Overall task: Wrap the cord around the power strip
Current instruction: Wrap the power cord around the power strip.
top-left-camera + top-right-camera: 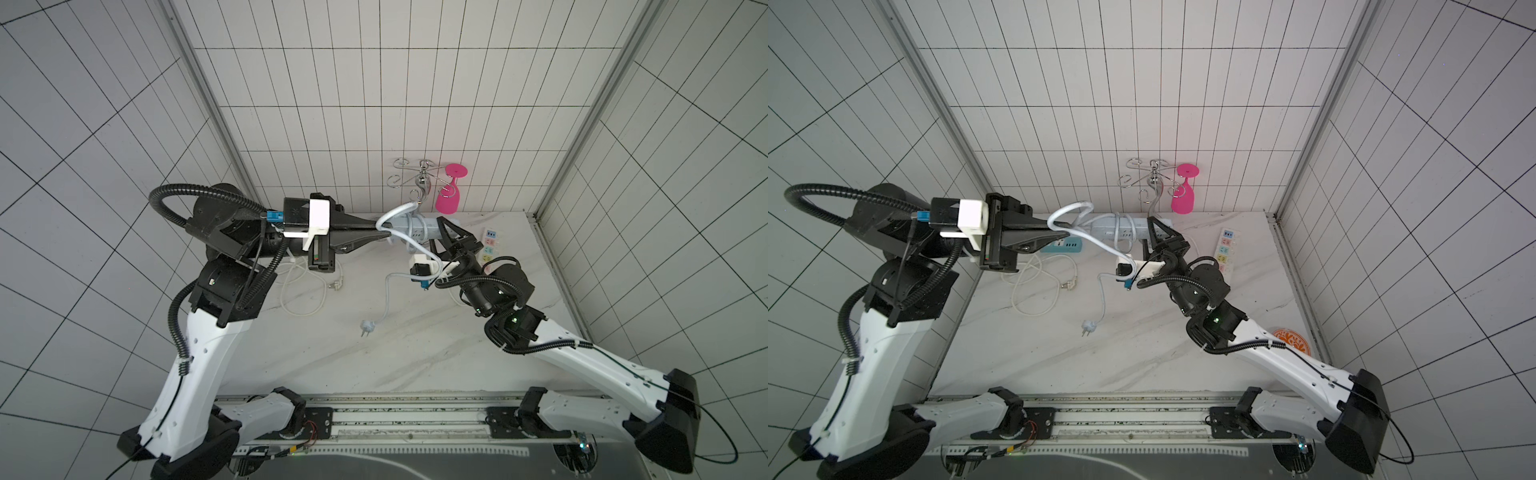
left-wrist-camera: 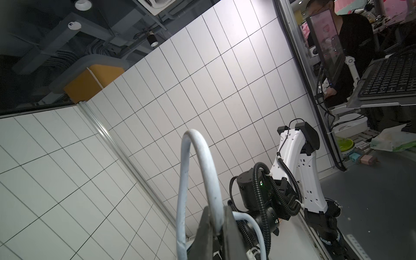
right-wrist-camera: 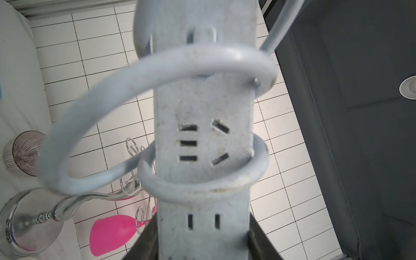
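Note:
The pale grey-blue power strip [image 1: 417,227] [image 1: 1119,229] [image 3: 202,135] is held level above the back of the table. My right gripper [image 1: 441,232] [image 1: 1152,233] [image 3: 202,245] is shut on its right end, one finger [image 3: 258,243] on each long side. The cord [image 1: 395,211] [image 1: 1073,206] [image 3: 157,74] circles the strip in two loose loops. My left gripper [image 1: 386,233] [image 1: 1064,231] [image 2: 217,225] is shut on the cord [image 2: 198,153] just left of the strip, where it arches up. The tail hangs down to the plug [image 1: 367,326] [image 1: 1087,326] in the air above the table.
A teal strip [image 1: 1061,246] and its white cord [image 1: 1038,286] lie at the back left. A white strip with coloured sockets [image 1: 1225,249] lies at the right. A chrome glass rack [image 1: 1152,178] with a pink glass [image 1: 1183,195] stands behind, beside a striped bowl [image 3: 22,153].

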Controlling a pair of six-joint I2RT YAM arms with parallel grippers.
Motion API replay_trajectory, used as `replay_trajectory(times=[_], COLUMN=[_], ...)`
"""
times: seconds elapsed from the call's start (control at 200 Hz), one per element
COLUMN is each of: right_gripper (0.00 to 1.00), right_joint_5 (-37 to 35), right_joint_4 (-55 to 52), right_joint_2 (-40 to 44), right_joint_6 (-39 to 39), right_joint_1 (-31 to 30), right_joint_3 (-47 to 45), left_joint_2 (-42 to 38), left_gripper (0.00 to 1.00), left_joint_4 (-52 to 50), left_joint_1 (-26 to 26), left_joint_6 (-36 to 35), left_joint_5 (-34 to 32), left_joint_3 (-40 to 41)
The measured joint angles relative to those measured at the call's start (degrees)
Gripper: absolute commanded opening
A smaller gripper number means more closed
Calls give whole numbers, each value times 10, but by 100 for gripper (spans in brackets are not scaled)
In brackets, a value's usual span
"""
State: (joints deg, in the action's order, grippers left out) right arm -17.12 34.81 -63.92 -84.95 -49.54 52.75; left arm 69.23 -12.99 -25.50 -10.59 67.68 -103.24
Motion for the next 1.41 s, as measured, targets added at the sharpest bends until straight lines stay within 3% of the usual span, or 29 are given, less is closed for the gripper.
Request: replay_trajectory(times=[0.225, 0.645, 1.136, 1.266, 1.406], right_gripper=[0, 0, 0, 0, 0], right_joint_5=[11, 14, 14, 14, 15], right_joint_4=[1, -12, -9, -7, -6], right_joint_2=[10, 46, 58, 59, 62], right_joint_6=[4, -9, -27, -28, -28], right_joint_1=[-18, -69, -81, -83, -84], right_joint_3=[-18, -59, -76, -77, -77], left_joint_2=[96, 216, 231, 227, 196], left_gripper=[0, 0, 0, 0, 0], left_joint_4=[196, 329, 497, 502, 515], left_joint_1=[21, 67, 133, 136, 141], left_joint_6=[144, 251, 382, 386, 382], left_joint_5=[62, 108, 76, 64, 38], left_joint_3=[-32, -65, 81, 107, 195])
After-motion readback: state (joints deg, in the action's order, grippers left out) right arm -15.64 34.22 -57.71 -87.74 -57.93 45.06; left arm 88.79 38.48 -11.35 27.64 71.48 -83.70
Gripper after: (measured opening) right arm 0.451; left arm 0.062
